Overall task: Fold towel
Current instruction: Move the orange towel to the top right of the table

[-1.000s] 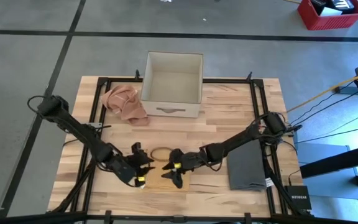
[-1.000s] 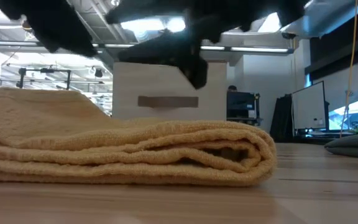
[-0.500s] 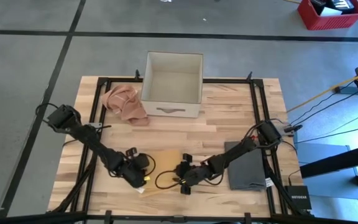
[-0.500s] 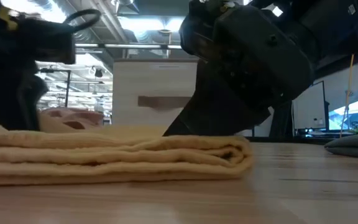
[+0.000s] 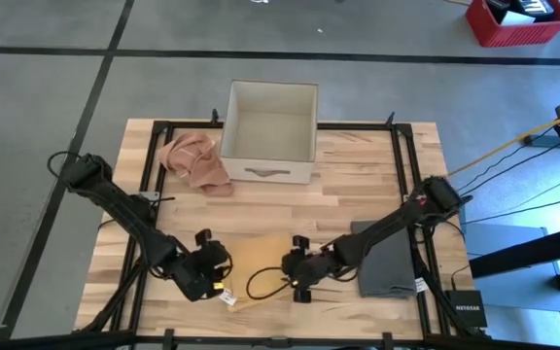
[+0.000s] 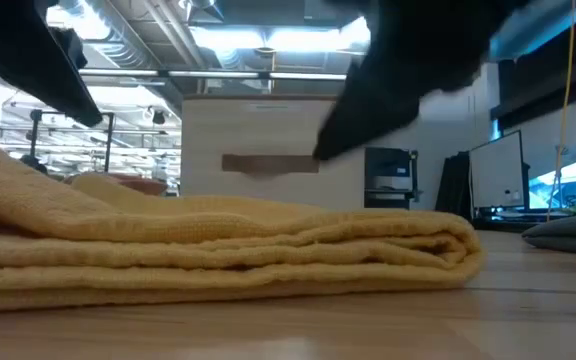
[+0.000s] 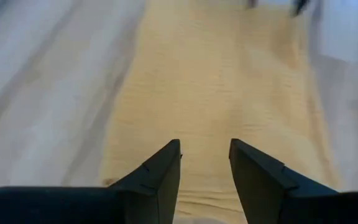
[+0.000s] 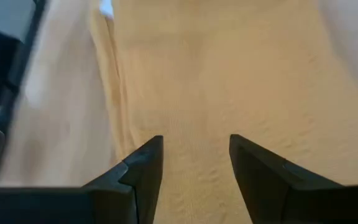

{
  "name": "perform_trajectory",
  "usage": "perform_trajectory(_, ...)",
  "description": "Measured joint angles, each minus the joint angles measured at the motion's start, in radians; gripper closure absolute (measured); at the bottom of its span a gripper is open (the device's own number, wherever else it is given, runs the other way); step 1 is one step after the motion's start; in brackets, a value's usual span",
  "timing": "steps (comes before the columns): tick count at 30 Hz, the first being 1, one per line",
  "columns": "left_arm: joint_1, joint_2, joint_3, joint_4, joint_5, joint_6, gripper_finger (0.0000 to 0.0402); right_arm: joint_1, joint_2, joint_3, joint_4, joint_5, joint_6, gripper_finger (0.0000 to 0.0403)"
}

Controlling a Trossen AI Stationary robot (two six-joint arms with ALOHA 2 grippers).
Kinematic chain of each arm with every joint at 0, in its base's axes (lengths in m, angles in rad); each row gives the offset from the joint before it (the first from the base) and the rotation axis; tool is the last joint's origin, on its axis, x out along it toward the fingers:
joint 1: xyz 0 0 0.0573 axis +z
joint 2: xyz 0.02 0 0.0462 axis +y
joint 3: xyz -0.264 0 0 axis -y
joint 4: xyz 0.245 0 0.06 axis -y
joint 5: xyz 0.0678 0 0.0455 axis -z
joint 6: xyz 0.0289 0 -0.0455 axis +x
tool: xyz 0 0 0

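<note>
A yellow towel [image 5: 257, 264] lies folded in several layers on the wooden table near its front edge, its rounded fold [image 6: 458, 245] at the right end in the low view. My left gripper [image 5: 226, 288] hovers open at the towel's left near corner. Between its fingers [image 7: 205, 146] I see only towel [image 7: 216, 74]. My right gripper [image 5: 294, 268] hovers open at the towel's right side, over the cloth [image 8: 229, 74]. In the low view both arms show as dark shapes above the towel, clear of it.
A white open box [image 5: 270, 131] stands at the table's far middle. A crumpled pink cloth [image 5: 194, 160] lies to its left. A folded grey cloth [image 5: 387, 259] lies at the near right, under my right arm. A black cable loop [image 5: 261, 284] hangs over the towel.
Both grippers have drawn apart from over the towel's middle, toward its left and right sides and the table's near edge, uncovering it. They dipped low to the towel half a second ago and stand higher now. The towel's folded end sits farther right and flatter.
</note>
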Motion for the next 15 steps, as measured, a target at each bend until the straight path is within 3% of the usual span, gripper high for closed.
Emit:
perform_trajectory(7, 0.070, 0.088, -0.073, 0.017, -0.020, -0.044, 0.0270, 0.000, 0.035, 0.001, 0.165, 0.061, 0.008, 0.0215)
perform_trajectory(11, 0.078, 0.145, -0.095, 0.029, 0.108, -0.094, 0.0270, 0.000, 0.121, -0.003, 0.072, -0.011, -0.017, 0.0215)
perform_trajectory(15, 0.062, 0.181, -0.092, 0.158, 0.155, -0.114, 0.0270, -0.017, 0.106, 0.011, -0.140, 0.002, -0.067, 0.0215)
